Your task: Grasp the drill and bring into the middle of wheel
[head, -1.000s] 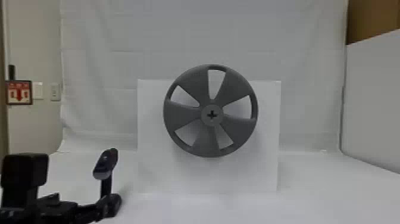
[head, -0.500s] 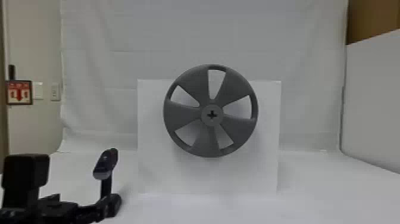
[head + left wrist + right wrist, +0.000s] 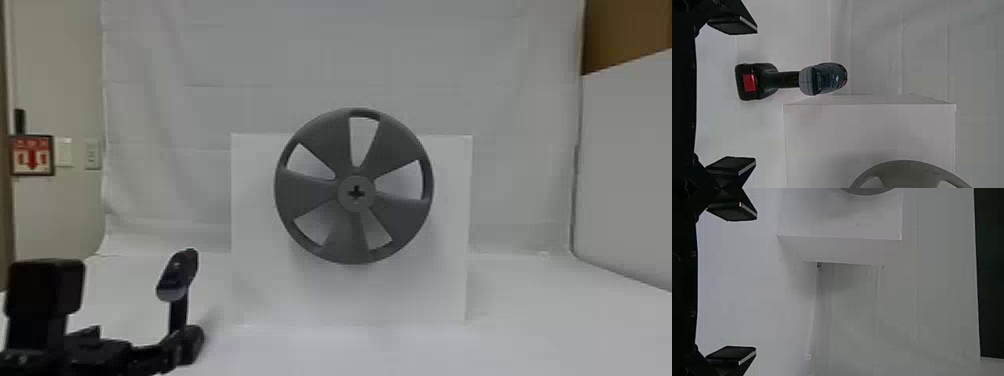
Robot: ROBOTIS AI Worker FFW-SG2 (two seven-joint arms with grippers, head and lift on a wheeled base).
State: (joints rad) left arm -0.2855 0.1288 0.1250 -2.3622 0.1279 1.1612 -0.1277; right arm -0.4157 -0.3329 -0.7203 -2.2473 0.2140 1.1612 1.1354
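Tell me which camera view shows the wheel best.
The head view: it takes in the whole wheel face-on, including the cross-shaped hole at its middle. The left wrist view catches part of it, cut off at the picture's edge; the right wrist view, a small curved sliver.

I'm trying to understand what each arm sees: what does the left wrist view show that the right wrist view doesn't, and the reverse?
Left wrist view: the drill, standing beside the white box, and the left gripper.
Right wrist view: the right gripper and a dark area beyond the box.
Both: part of the grey wheel, the white box and the white table.
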